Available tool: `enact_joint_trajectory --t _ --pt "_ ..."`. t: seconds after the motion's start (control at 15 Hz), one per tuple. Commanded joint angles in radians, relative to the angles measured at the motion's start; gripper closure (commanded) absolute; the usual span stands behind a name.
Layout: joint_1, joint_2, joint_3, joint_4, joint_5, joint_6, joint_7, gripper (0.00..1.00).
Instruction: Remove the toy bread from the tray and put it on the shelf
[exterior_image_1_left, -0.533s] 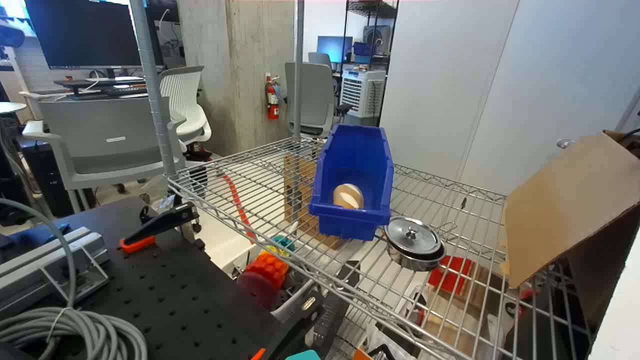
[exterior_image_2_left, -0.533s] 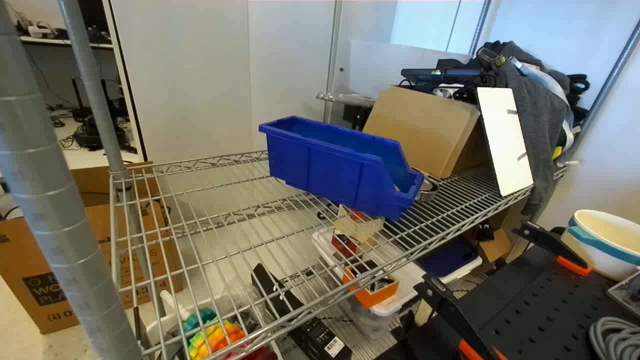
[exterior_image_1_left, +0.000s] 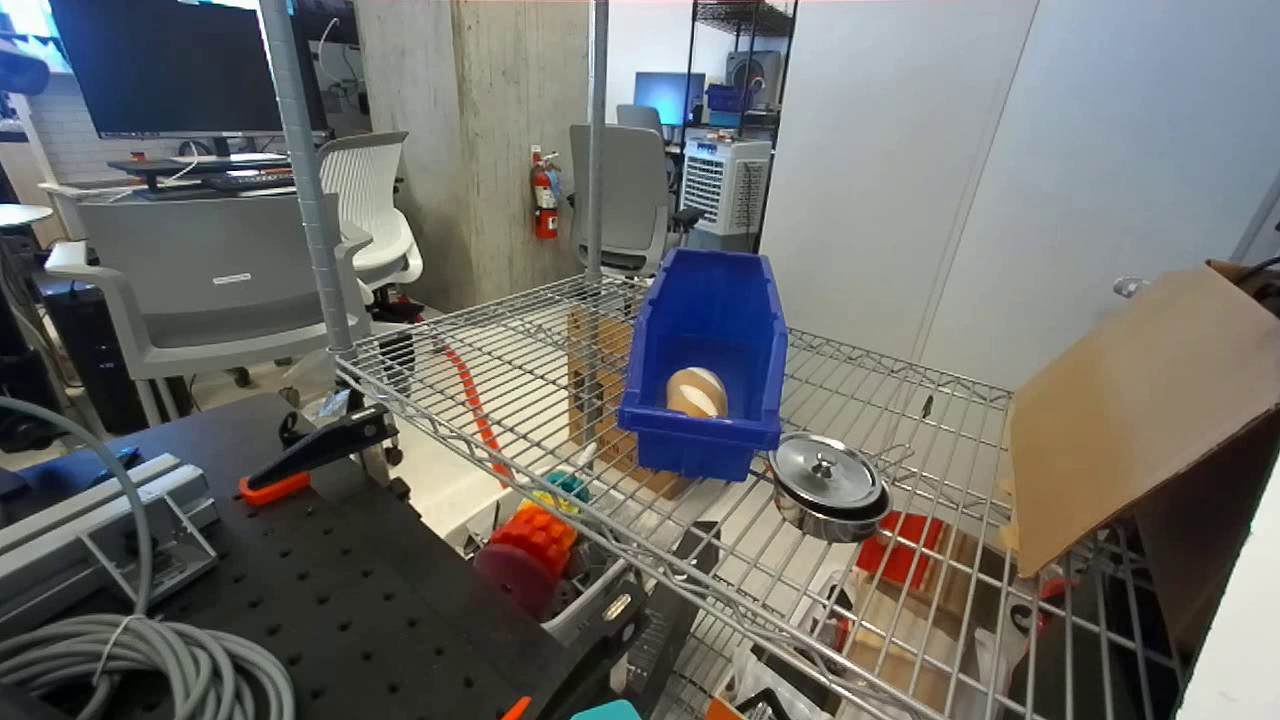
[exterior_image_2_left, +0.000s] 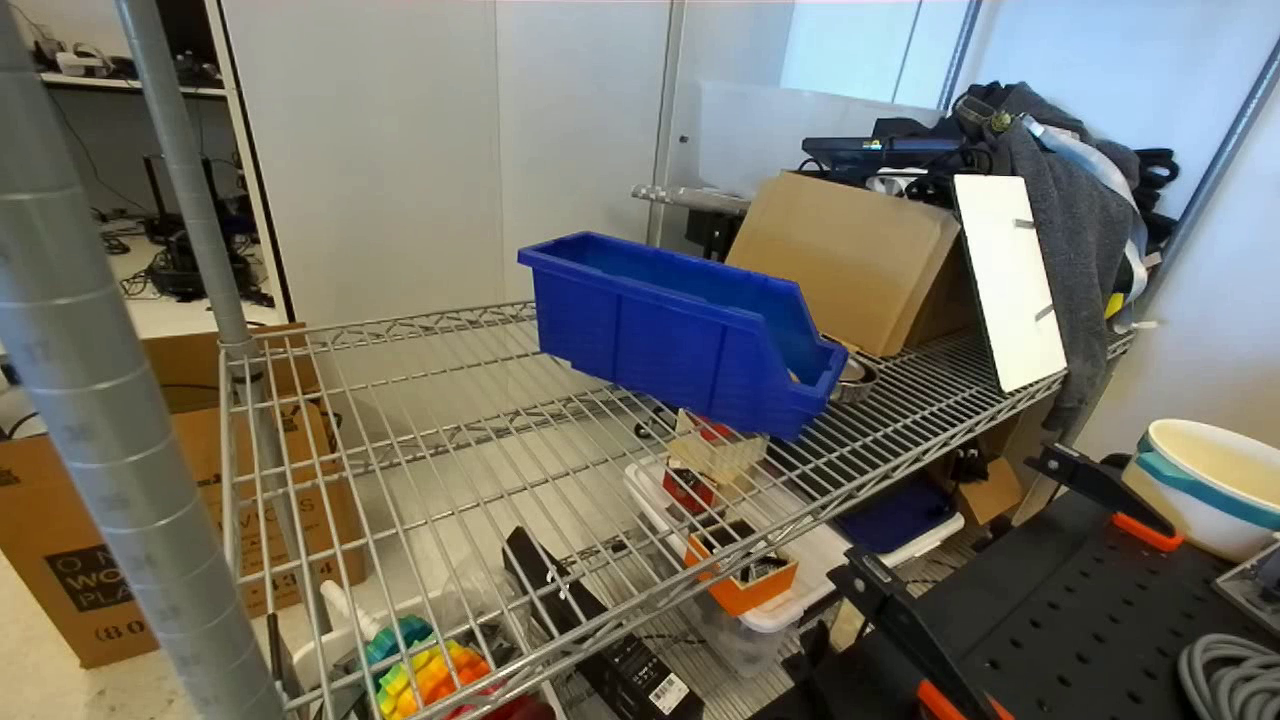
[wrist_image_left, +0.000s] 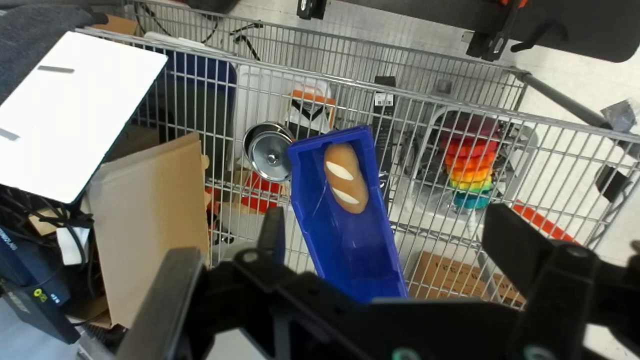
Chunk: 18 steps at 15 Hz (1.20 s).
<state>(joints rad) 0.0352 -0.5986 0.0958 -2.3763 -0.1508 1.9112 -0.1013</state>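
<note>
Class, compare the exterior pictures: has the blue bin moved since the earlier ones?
No: in both exterior views, the blue bin sits at the same spot against the wire shelf.

The jaws are black, with blocky fingertips, a round, screw-like head left and right, a greyish sheen along the left side, and blurred greenish discs nearest.

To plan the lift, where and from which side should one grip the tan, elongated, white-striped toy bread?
Probably across the toy bread at its middle, from above: its long shape lies lengthwise in the open-topped blue plastic bin, flanked by walls.
</note>
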Motion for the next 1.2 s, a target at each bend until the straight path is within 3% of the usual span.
enact_joint_trajectory --t 0.0,0.33,0.67,1.13 --pt "-0.002 0.089 -0.027 0.032 -0.03 0.058 0.0 0.0" --pt "-0.035 0.301 -0.06 0.065 -0.08 0.248 0.005 0.0" --pt "-0.051 0.489 -0.09 0.074 -0.045 0.429 0.026 0.0" --pt "-0.053 0.725 -0.097 0.102 0.135 0.636 0.038 0.0"
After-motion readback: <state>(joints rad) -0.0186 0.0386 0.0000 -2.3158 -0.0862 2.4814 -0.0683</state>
